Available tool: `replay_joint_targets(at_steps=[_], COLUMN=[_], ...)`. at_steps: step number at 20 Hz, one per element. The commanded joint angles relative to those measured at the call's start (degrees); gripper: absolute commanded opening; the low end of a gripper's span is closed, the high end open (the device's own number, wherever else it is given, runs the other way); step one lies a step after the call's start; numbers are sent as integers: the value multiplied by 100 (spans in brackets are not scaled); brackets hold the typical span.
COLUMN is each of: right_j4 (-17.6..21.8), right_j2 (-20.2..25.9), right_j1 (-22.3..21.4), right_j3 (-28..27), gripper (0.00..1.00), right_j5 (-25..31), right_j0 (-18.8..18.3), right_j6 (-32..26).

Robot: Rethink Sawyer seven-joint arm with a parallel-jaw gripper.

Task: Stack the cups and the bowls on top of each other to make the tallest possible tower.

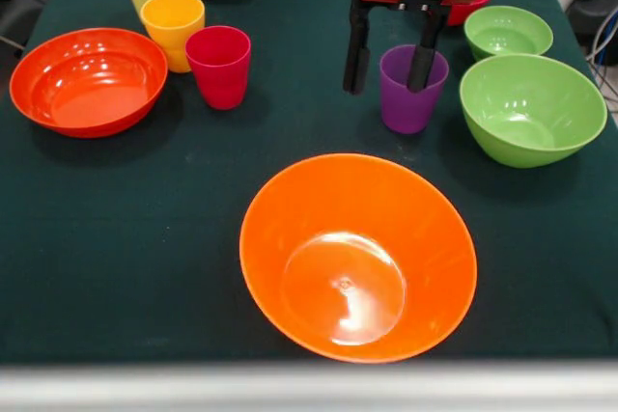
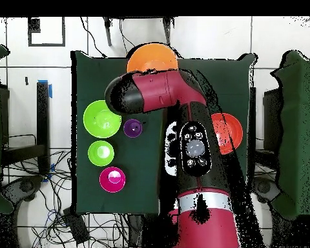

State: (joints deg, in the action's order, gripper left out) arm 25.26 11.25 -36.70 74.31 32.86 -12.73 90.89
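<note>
The gripper (image 1: 390, 67) is shown spread wide, both fingers high above the table, clear of the purple cup (image 1: 409, 94). The large orange bowl (image 1: 358, 256) is seen roughly beneath the gripper, the two green bowls (image 1: 532, 108) beside it.

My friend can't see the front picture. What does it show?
The gripper hangs high above the table, one finger only overlapping the purple cup in view. A big orange bowl sits empty in front; other cups and bowls stand apart on the green table.
</note>
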Motion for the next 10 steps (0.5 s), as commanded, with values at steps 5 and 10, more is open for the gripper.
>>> replay_joint_targets(at_steps=[5, 10], right_j4=[630, 623], right_j2=[261, 198], right_j1=[53, 2], right_j3=[53, 113], gripper=[100, 100], right_j5=[716, 766], right_j0=[218, 265], right_j6=[-1010, -823])
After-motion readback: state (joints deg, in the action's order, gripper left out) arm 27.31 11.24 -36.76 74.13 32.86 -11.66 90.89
